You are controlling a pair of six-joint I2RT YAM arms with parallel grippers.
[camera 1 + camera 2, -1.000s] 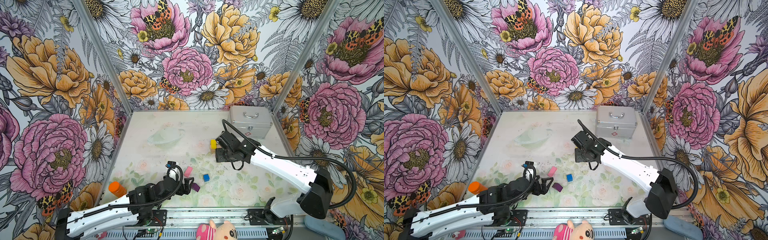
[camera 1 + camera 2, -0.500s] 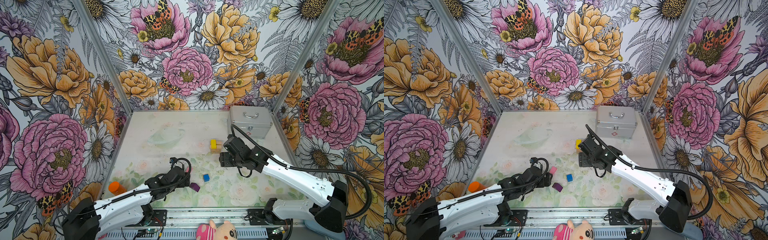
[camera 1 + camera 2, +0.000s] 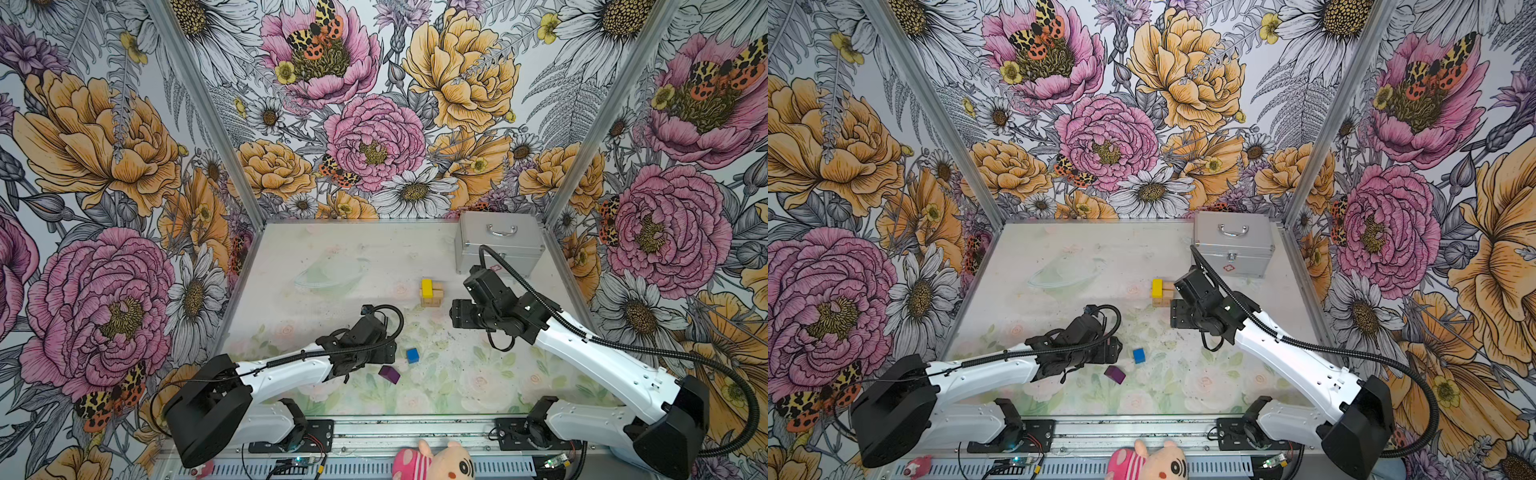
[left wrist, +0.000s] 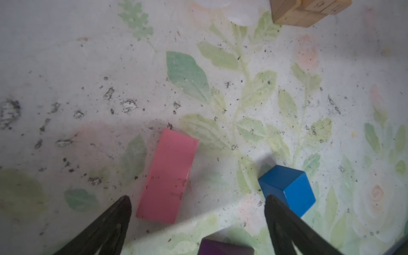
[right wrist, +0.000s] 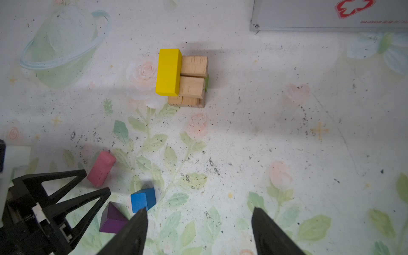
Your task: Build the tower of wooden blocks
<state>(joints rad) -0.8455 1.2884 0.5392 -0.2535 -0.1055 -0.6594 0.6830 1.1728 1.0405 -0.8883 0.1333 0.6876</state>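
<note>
The tower (image 3: 431, 293) (image 3: 1163, 293) (image 5: 192, 81) is a small stack of tan wood blocks with a yellow block (image 5: 169, 72) along one top edge. A pink block (image 4: 167, 176) (image 5: 101, 168) lies flat on the mat just ahead of and between the fingers of my open left gripper (image 4: 197, 198) (image 5: 96, 182) (image 3: 384, 353). A blue cube (image 3: 412, 355) (image 4: 287, 189) and a purple block (image 3: 389, 374) (image 5: 112, 218) lie beside it. In both top views the left arm hides the pink block. My right gripper (image 5: 198, 209) (image 3: 457, 318) hangs open and empty, right of the tower.
A silver metal case (image 3: 498, 245) (image 3: 1233, 245) stands at the back right, close behind the right arm. A plush toy (image 3: 432, 461) lies beyond the front rail. Floral walls close in the left, back and right sides.
The right gripper has opened a little wider and drawn back to the right. The left gripper has moved forward over the pink block.
</note>
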